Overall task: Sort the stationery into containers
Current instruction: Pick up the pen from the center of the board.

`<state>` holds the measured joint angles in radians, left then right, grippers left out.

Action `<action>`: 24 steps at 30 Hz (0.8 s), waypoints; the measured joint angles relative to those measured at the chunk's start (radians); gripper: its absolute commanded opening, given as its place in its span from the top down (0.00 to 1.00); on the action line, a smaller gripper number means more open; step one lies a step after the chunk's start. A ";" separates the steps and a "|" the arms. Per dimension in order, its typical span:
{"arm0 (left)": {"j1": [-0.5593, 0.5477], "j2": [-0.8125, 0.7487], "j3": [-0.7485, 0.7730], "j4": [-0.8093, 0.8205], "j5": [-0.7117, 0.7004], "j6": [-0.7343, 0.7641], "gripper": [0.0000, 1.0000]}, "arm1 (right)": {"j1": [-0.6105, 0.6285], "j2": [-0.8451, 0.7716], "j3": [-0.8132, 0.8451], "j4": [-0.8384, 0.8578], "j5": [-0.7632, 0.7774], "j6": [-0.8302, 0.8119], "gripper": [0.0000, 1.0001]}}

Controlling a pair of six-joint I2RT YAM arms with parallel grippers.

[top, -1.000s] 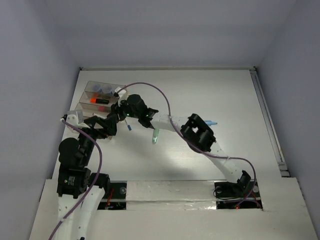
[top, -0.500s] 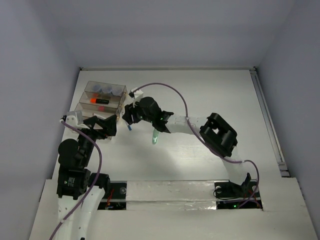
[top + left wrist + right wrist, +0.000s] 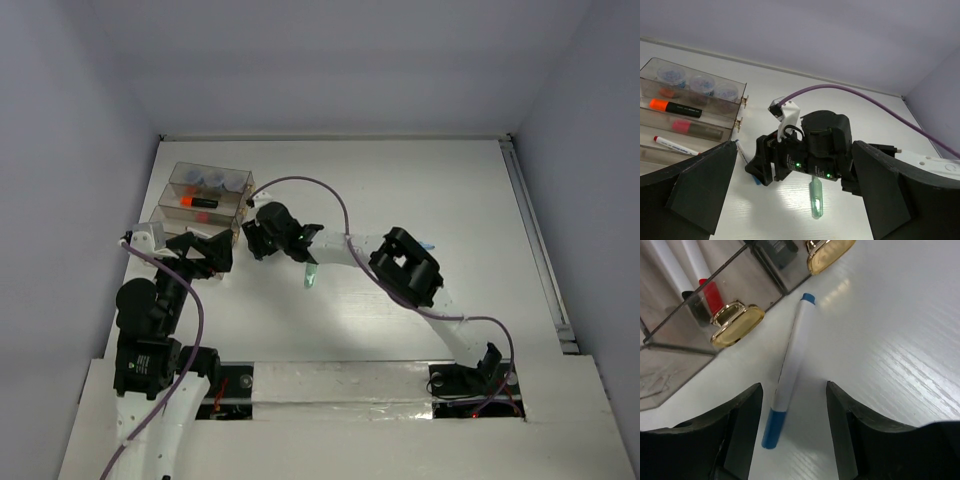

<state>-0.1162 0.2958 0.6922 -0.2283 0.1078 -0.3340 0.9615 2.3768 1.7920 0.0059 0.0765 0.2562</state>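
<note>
Top view: hovering the right fingers (image 3: 254,241) just beside the smoky clear containers (image 3: 228,204), holding the left fingers (image 3: 210,252) near them.

Left wrist: spreading the left fingers wide, grasping nothing.

Right wrist: straddling a thin white pen (image 3: 790,365) with blue cap and blue end, lying flat on the worktop (image 3: 880,340) beside the containers. Standing released, touching nothing.

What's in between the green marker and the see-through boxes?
The blue-capped pen lies there on the table, the right gripper open over it, not touching. The left wrist view shows the whole stretch.
</note>
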 measured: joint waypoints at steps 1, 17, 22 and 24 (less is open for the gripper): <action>0.000 0.000 0.000 0.000 0.000 0.000 0.01 | 0.003 0.013 0.022 -0.008 0.014 -0.002 0.47; 0.004 -0.007 0.000 0.000 -0.008 0.000 0.01 | 0.022 0.024 0.024 -0.022 0.198 -0.054 1.00; 0.007 -0.011 0.000 0.000 -0.011 -0.001 0.01 | 0.024 -0.068 -0.118 0.006 0.209 -0.039 1.00; 0.007 -0.011 0.000 0.000 -0.011 -0.001 0.01 | 0.024 -0.118 -0.185 0.005 0.205 -0.030 1.00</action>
<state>-0.1093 0.2844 0.6922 -0.2287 0.0967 -0.3347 0.9852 2.2585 1.6066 0.0113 0.2813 0.2264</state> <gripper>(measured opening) 0.990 0.175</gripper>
